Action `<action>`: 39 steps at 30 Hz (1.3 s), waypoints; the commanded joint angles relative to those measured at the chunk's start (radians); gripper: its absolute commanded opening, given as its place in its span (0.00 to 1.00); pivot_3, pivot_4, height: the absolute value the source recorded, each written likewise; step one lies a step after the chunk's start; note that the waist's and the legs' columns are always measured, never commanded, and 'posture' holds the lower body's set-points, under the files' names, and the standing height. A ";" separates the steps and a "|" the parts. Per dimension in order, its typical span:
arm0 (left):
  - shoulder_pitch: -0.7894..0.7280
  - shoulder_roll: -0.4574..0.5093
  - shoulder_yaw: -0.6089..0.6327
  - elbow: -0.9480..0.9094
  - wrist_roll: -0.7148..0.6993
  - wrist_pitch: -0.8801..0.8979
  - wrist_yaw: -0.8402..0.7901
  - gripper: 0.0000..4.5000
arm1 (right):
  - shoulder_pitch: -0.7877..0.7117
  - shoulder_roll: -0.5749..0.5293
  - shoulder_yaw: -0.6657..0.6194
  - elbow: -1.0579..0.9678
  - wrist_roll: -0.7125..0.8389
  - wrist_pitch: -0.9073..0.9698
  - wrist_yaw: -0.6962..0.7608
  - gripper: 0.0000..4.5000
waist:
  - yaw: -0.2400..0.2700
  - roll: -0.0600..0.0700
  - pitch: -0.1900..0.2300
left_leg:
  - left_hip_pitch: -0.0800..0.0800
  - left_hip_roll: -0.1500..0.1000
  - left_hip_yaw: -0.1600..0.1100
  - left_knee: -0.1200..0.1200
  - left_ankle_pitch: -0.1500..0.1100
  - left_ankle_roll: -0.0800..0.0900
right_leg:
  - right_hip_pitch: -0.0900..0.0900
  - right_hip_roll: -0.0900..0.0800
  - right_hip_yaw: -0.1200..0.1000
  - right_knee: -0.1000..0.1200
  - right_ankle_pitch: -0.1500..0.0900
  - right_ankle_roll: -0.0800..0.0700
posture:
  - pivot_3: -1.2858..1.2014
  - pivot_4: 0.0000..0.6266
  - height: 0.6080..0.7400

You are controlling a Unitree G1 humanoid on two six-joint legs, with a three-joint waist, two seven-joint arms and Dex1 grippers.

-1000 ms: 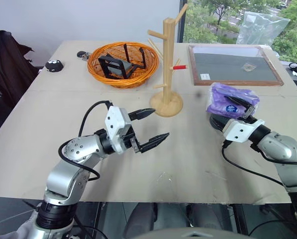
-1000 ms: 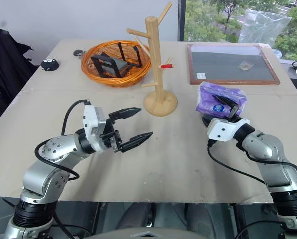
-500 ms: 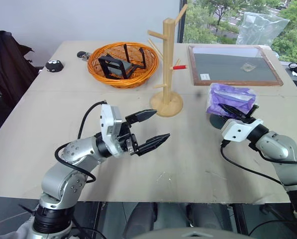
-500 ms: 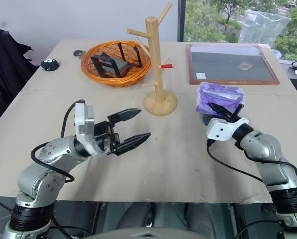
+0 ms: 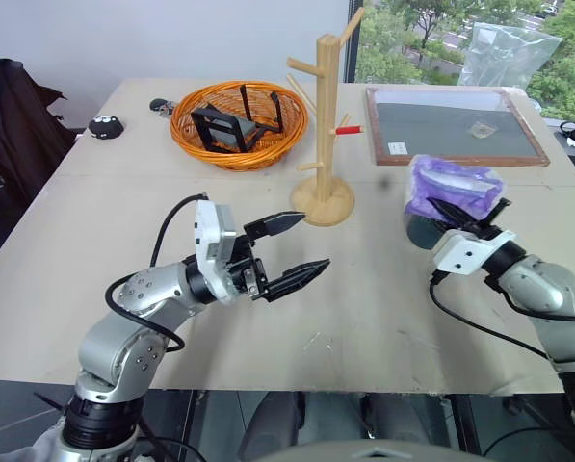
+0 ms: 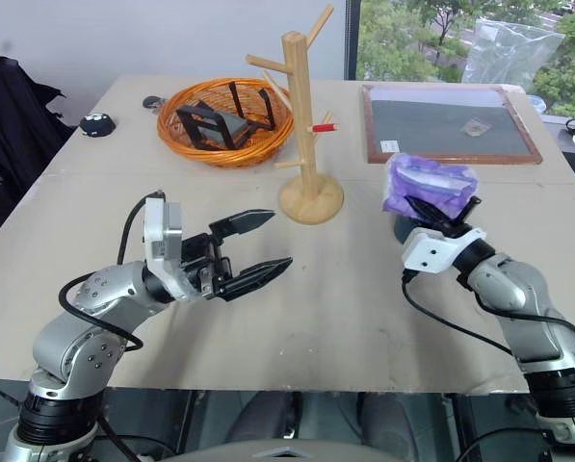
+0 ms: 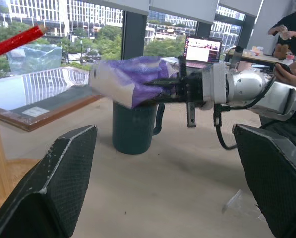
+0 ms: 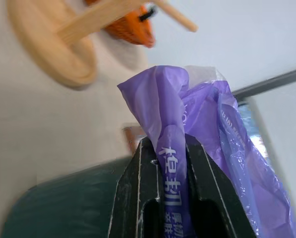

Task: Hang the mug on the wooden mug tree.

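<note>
Right gripper (image 8: 170,198) pinches the crinkled purple plastic packet (image 5: 449,187) over the small dark teal ceramic mug (image 7: 134,126), right of the light-wood mug tree (image 5: 323,125), while the left gripper (image 5: 297,249) hangs spread; a dragging packet could tip the mug.

my left gripper (image 5: 298,245) hangs above the beige tabletop (image 5: 364,318), on the near side of the tall light-wood mug tree (image 5: 324,125), its two black fingers spread wide and pointing across toward my right arm. the left forearm is bent in front of me. my right gripper (image 5: 457,216) sits off to the right of that mug tree, nearly level, its fingers pinched tight on the crinkled purple plastic packet (image 5: 451,188), held up off the table.
</note>
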 commanded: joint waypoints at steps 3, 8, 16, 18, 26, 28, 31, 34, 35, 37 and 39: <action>-0.059 -0.028 -0.055 0.005 -0.016 0.004 -0.036 1.00 | 0.029 -0.020 -0.154 -0.156 0.010 0.036 -0.038 0.01 | -0.001 0.000 0.000 | 0.000 0.000 0.000 0.000 0.000 0.000 | 0.000 0.000 0.000 0.000 0.000 0.000 | 0.52 0.24 1.00; -0.115 -0.051 -0.133 0.052 0.004 0.025 -0.083 1.00 | 0.222 0.004 -0.308 -0.193 0.025 0.076 -0.050 0.01 | 0.010 0.000 0.000 | -0.001 0.000 -0.002 0.000 0.000 0.000 | 0.000 0.000 -0.001 0.000 0.000 0.000 | 0.52 0.24 1.00; -0.186 -0.067 -0.197 0.103 0.019 0.061 -0.125 1.00 | 0.487 0.055 -0.527 -0.103 0.068 0.082 -0.092 0.01 | -0.004 0.001 -0.001 | 0.001 -0.001 0.001 0.000 0.000 0.000 | 0.002 0.000 0.001 0.000 0.000 0.000 | 0.52 0.24 1.00; -0.195 -0.063 -0.207 0.107 0.029 0.063 -0.137 1.00 | 0.497 0.053 -0.516 -0.075 0.073 0.093 -0.084 0.01 | -0.013 0.001 -0.001 | 0.003 0.000 0.004 0.000 0.000 0.001 | 0.002 0.001 0.003 0.001 0.000 0.000 | 0.52 0.24 1.00; -0.213 -0.075 -0.232 0.134 0.052 0.063 -0.164 1.00 | 0.467 0.015 -0.490 -0.007 0.145 0.196 0.006 0.34 | -0.013 0.001 -0.001 | 0.002 0.000 0.004 0.000 -0.001 0.002 | 0.002 0.001 0.003 0.000 0.000 0.000 | 0.52 0.24 1.00; -0.221 -0.077 -0.232 0.143 0.062 0.062 -0.170 1.00 | 0.472 0.017 -0.493 -0.023 0.229 0.238 0.064 0.55 | -0.005 0.001 -0.001 | 0.002 0.001 0.004 0.000 -0.001 0.002 | 0.002 0.001 0.003 0.000 0.000 0.000 | 0.52 0.24 1.00; -0.227 -0.073 -0.234 0.153 0.081 0.056 -0.183 1.00 | 0.481 0.013 -0.540 -0.099 0.443 0.355 0.191 0.88 | -0.001 0.001 -0.001 | 0.002 0.001 0.004 0.000 -0.002 0.003 | 0.002 0.001 0.003 0.000 0.000 0.000 | 0.52 0.24 1.00; -0.224 -0.077 -0.229 0.154 0.084 0.058 -0.188 1.00 | 0.477 -0.028 -0.597 -0.165 0.577 0.398 0.275 0.99 | -0.001 0.002 -0.001 | 0.002 0.001 0.003 0.000 -0.003 0.005 | 0.002 0.001 0.003 0.000 0.000 0.000 | 0.52 0.24 1.00; -0.223 -0.078 -0.228 0.154 0.085 0.058 -0.188 1.00 | 0.466 -0.035 -0.603 -0.188 0.608 0.413 0.287 0.99 | -0.001 0.002 -0.001 | 0.002 0.001 0.003 0.000 -0.003 0.005 | 0.002 0.000 0.003 0.000 0.000 0.000 | 0.52 0.24 1.00; -0.221 -0.080 -0.226 0.153 0.086 0.057 -0.186 1.00 | 0.441 -0.037 -0.595 -0.228 0.659 0.454 0.288 0.99 | -0.002 0.001 -0.001 | 0.002 0.001 0.003 0.000 -0.003 0.005 | 0.002 0.000 0.003 0.000 0.000 0.000 | 0.52 0.24 1.00; -0.219 -0.084 -0.222 0.152 0.091 0.052 -0.179 1.00 | 0.407 -0.022 -0.549 -0.273 0.707 0.535 0.267 0.99 | -0.003 0.001 -0.001 | 0.002 0.001 0.002 0.000 -0.003 0.005 | 0.002 0.001 0.002 0.000 0.000 0.000 | 0.52 0.24 1.00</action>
